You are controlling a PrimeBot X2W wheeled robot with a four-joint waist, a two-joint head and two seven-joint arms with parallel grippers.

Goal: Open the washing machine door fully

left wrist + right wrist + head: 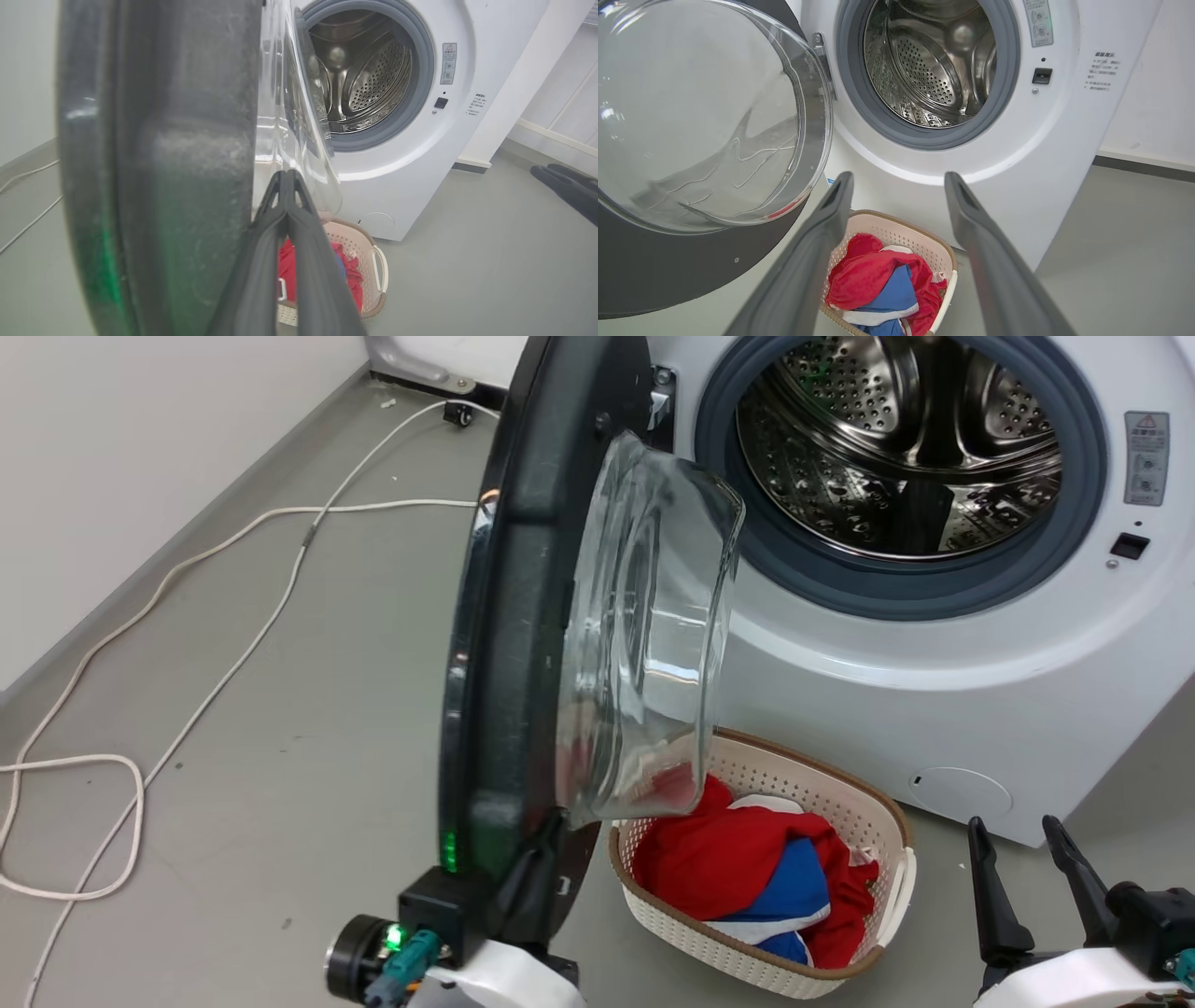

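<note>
Left gripper [286,176]: fingers pressed together, holding nothing. They lie along the inside of the door and may touch it, but that is hard to see.
Right gripper [1027,845]: fingers spread apart, empty, well off to the right.
Door [509,616]: just left of the left gripper, standing tall and sticking straight out from the washer. It is a shiny black ring with a clear glass bowl [644,635] bulging right.
Next push: probably leftward. The left arm is nearer.
Basket [691,933]: pale plastic with holes, holding red and blue clothes [728,859], under the bowl.
Washer [934,681]: a smooth white box with a grey rubber ring [896,590] and a shiny steel drum [887,429] dotted with holes.
</note>
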